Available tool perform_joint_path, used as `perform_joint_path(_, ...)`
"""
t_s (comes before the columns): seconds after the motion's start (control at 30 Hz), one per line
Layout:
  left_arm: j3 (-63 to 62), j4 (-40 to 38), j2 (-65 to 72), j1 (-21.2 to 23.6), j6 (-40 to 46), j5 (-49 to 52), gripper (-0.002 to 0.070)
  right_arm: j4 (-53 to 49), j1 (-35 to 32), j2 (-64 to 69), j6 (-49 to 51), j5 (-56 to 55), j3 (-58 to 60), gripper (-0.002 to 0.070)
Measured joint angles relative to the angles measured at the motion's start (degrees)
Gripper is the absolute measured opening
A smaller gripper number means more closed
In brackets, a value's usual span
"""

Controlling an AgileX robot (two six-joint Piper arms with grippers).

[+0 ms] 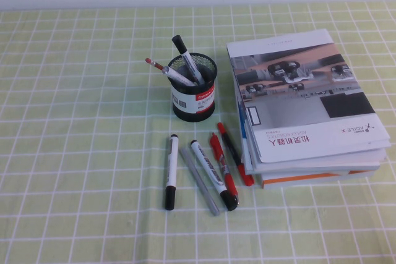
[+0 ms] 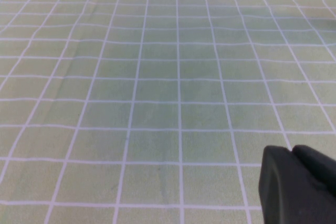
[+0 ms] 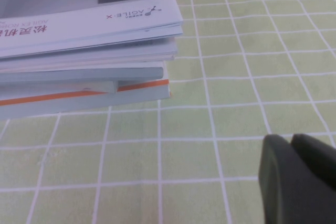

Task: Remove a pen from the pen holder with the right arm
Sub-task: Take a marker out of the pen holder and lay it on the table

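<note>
Green checked cloth over the desk [image 1: 74,153], white wall behind. The pen holder [image 1: 193,94] stands mid-desk, just left of the stack of books [image 1: 309,109]. Two pens lean in it, a black-capped marker [image 1: 185,57] and a red-tipped pen [image 1: 164,69], both tilting up and leftward. Five loose pens [image 1: 171,171] lie flat in front. My right gripper [image 3: 290,141], closed and empty, hangs low off the stack's near right corner, so the holder lies leftward beyond the books. My left gripper [image 2: 290,153], also closed, hangs over bare cloth.
</note>
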Motion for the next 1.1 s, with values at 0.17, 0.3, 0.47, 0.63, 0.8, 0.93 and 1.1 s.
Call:
perform_joint_path(0.17, 0.0, 0.0, 0.0, 0.0, 0.0, 0.0, -0.0005, 4.2, 0.0, 0.0, 0.0, -0.9, 0.0, -0.0013)
perform_joint_path(0.3, 0.0, 0.0, 0.0, 0.0, 0.0, 0.0, -0.0005, 7.1, 0.0, 0.0, 0.0, -3.1, 0.0, -0.0013)
perform_joint_path(0.47, 0.0, 0.0, 0.0, 0.0, 0.0, 0.0, -0.0005, 17.3, 0.0, 0.0, 0.2, -8.0, 0.0, -0.0013)
perform_joint_path(0.63, 0.0, 0.0, 0.0, 0.0, 0.0, 0.0, -0.0005, 30.8, 0.0, 0.0, 0.2, -12.8, 0.0, -0.0013)
perform_joint_path(0.8, 0.0, 0.0, 0.0, 0.0, 0.0, 0.0, -0.0005, 35.0, 0.0, 0.0, 0.2, -15.1, 0.0, -0.0013)
perform_joint_path(0.93, 0.0, 0.0, 0.0, 0.0, 0.0, 0.0, -0.0005, 37.0, 0.0, 0.0, 0.2, -14.8, 0.0, -0.0013)
perform_joint_path(1.1, 0.0, 0.0, 0.0, 0.0, 0.0, 0.0, -0.0005, 37.3, 0.0, 0.7, 0.2, -8.9, -3.6, -0.0013)
